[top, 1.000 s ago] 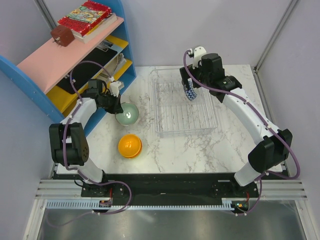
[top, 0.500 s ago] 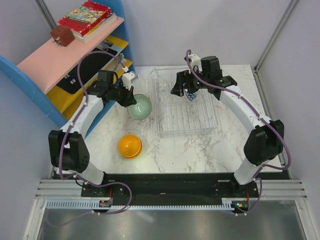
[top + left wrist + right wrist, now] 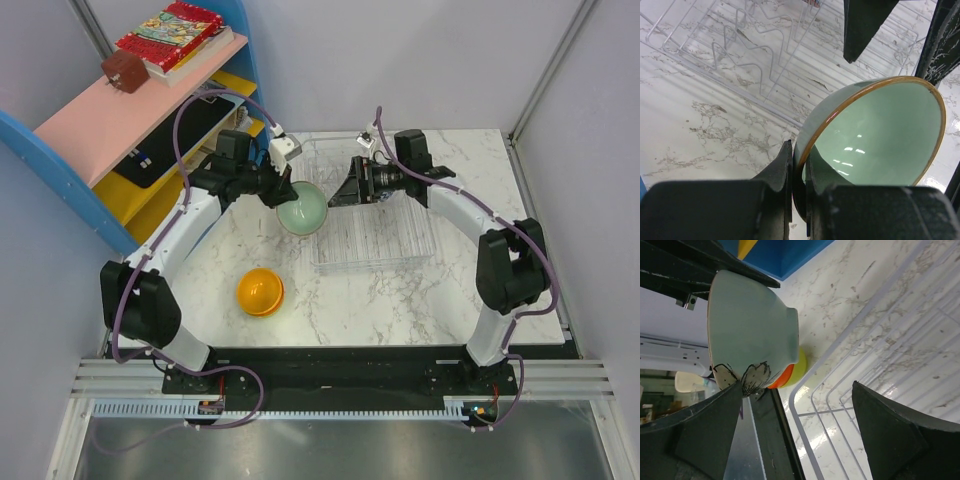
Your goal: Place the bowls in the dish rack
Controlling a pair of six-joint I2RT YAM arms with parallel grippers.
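My left gripper (image 3: 286, 190) is shut on the rim of the pale green bowl (image 3: 303, 208), holding it tilted in the air at the left edge of the clear dish rack (image 3: 385, 235). In the left wrist view the fingers (image 3: 785, 165) pinch the bowl's brown-edged rim (image 3: 880, 135), with the rack (image 3: 740, 45) behind. My right gripper (image 3: 340, 192) stands open over the rack, pointing left at that bowl. The right wrist view shows the bowl's patterned outside (image 3: 750, 325) just beyond the open gripper (image 3: 800, 435). An orange-yellow bowl (image 3: 260, 291) sits on the table.
The blue-and-pink shelf unit (image 3: 130, 115) stands at the back left with books (image 3: 172, 35) and a brown block (image 3: 125, 70) on top. Grey walls close in the back and right. The two grippers are close together above the rack's left side.
The left arm has lifted the green bowl from the table near the shelf and carried it right to the rack's edge. The right gripper has swung left, away from the rack's back, staying open.
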